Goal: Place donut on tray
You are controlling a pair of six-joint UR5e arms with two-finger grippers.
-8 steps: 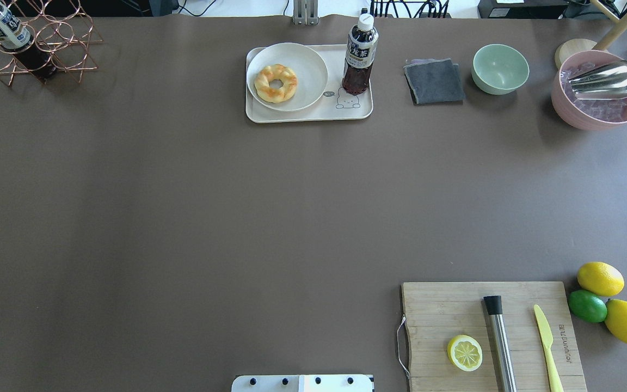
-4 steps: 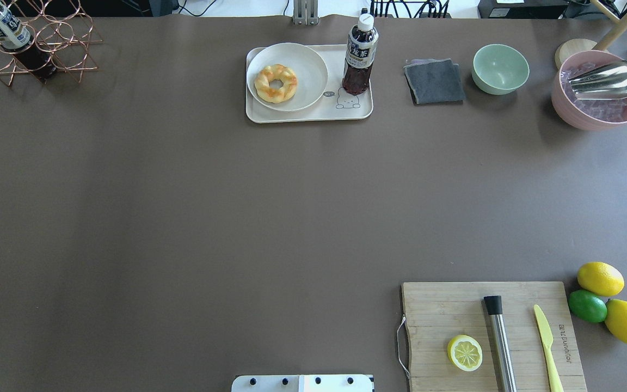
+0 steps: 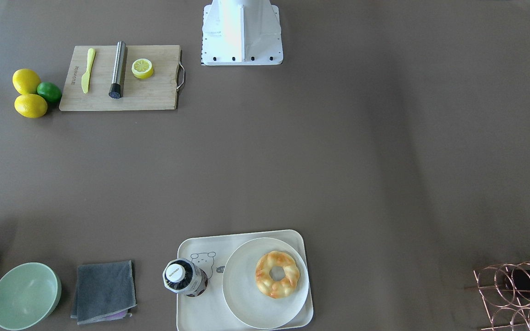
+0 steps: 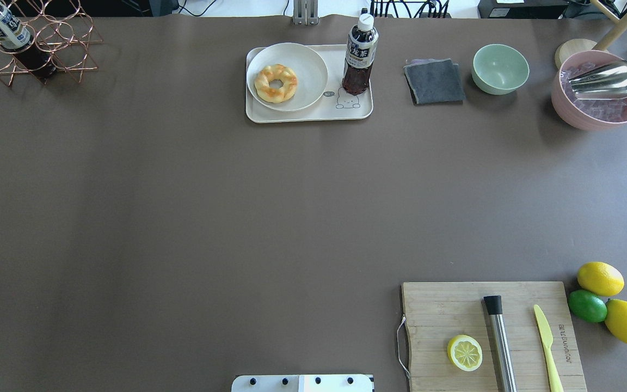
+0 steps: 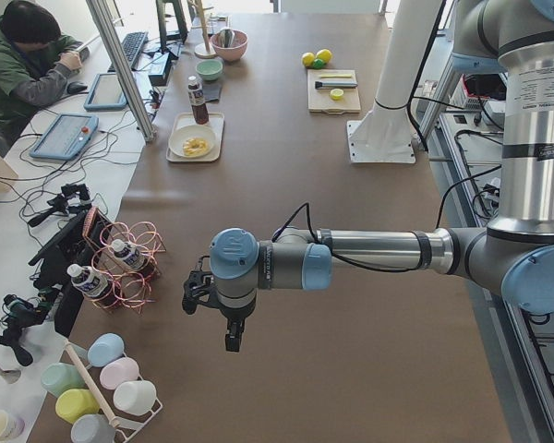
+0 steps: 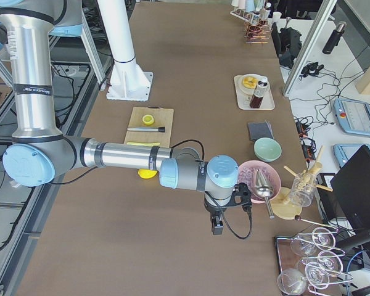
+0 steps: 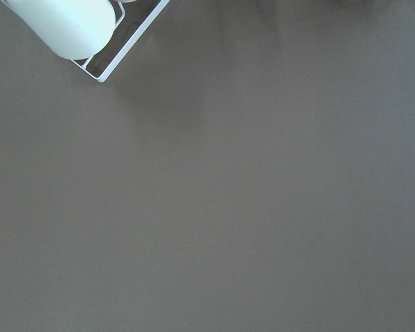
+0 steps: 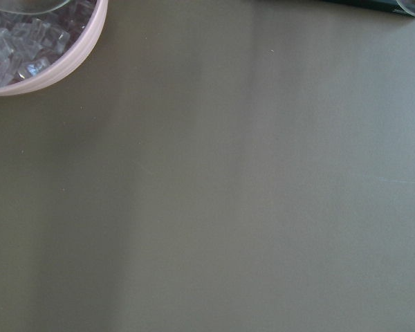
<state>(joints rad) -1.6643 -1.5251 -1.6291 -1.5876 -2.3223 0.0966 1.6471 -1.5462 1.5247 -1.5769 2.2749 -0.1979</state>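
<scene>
One donut (image 4: 276, 83) on plate (image 4: 308, 65) inside tray (image 4: 302, 116) — left arm (image 5: 369, 249), right arm (image 6: 123, 155) out wide, jaws' state unclear.

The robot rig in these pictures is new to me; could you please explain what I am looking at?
Two robot arms, each ending in a two-finger gripper, stand at a table. Two pictures look down on it, one from behind the robot, one facing it; two look along it from either end; two come from wrist cameras and show mostly bare tabletop. The left gripper and right gripper hang near the table's ends, apparently holding nothing. The donut lies on a round plate, which sits on the tray beside a bottle. Elsewhere: a cutting board with a lemon half, a green bowl, a grey cloth.
</scene>
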